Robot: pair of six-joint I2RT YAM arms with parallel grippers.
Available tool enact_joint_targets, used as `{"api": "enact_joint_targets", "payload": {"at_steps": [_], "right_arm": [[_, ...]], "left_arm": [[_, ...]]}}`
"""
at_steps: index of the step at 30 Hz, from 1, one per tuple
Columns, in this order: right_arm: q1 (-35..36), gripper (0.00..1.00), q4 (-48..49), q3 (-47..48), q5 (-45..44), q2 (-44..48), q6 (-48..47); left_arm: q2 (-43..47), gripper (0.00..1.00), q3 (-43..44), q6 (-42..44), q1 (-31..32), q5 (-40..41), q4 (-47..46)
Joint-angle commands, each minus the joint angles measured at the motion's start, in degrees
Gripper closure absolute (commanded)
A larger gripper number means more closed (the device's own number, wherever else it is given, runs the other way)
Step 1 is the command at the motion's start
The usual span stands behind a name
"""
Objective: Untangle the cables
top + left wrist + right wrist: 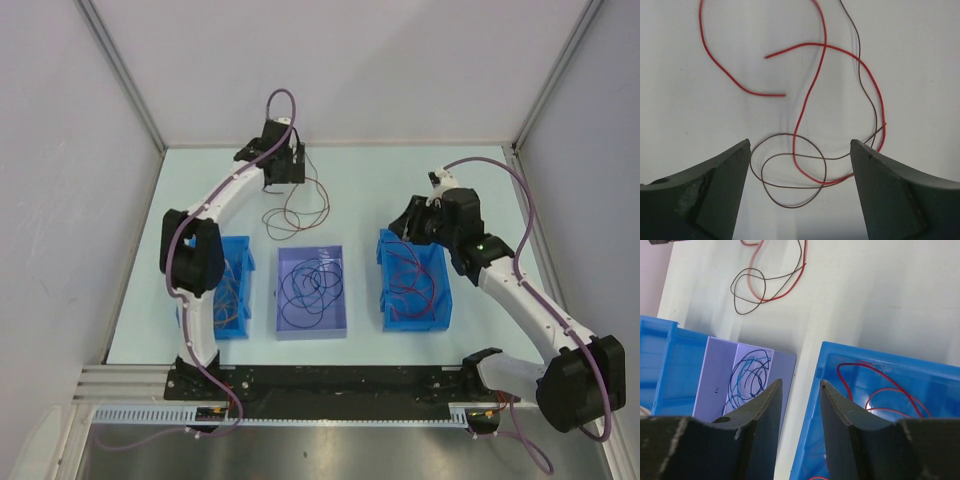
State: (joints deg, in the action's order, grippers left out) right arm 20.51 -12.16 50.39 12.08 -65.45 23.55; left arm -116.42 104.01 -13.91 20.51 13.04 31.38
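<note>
So the left arm [215, 215] was stretched way out from its base, forearm arcing up and to the right, and the left gripper [292, 165] sat at the far end of that reach, pointing down. On the left wrist cam its fingers [715, 190] were spread wide apart and empty. The right arm [520, 290] was folded up more, with its big elbow joint hanging out at the near right. Its forearm ran back up and left to the right gripper [408, 225]. That one's fingers [760, 415] sat close together with only a narrow gap, also empty.
</note>
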Motion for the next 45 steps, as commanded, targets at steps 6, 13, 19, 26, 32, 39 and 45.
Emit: {"api": "enact_joint_targets", "payload": {"at_steps": [6,13,19,26,32,39,45], "right_arm": [[0.1,0.59,1.4,2.9,0.7,-0.1,-0.5],[-0.1,0.59,0.4,2.9,-0.3,0.4,-1.4],[-0.2,0.59,-0.2,2.9,-0.7,0.4,-1.8],[-0.3,0.59,-0.5,2.9,-1.1,0.5,-1.9],[-0.3,0.59,-0.3,2.9,-0.8,0.3,-1.8],[-0.3,0.60,0.5,2.9,-0.3,0.8,-1.0],[-0.1,0.60,1.1,2.9,0.8,1.3,0.0]], "left_arm": [[-9.3,0.16,6.6,-0.6,0.1,1.8,3.6],[-16.3,0.23,12.5,0.5,-0.5,1.1,5.3],[-19.4,0.35,13.2,0.4,-1.0,-1.0,4.0],[-21.1,0.70,15.0,0.4,-1.2,-1.8,5.0],[-18.2,1.00,17.6,0.7,-1.3,-1.4,7.6],[-8.3,0.99,26.6,1.7,0.0,-2.0,12.8],[-0.3,1.00,36.8,6.2,4.1,-3.0,15.8]]}}
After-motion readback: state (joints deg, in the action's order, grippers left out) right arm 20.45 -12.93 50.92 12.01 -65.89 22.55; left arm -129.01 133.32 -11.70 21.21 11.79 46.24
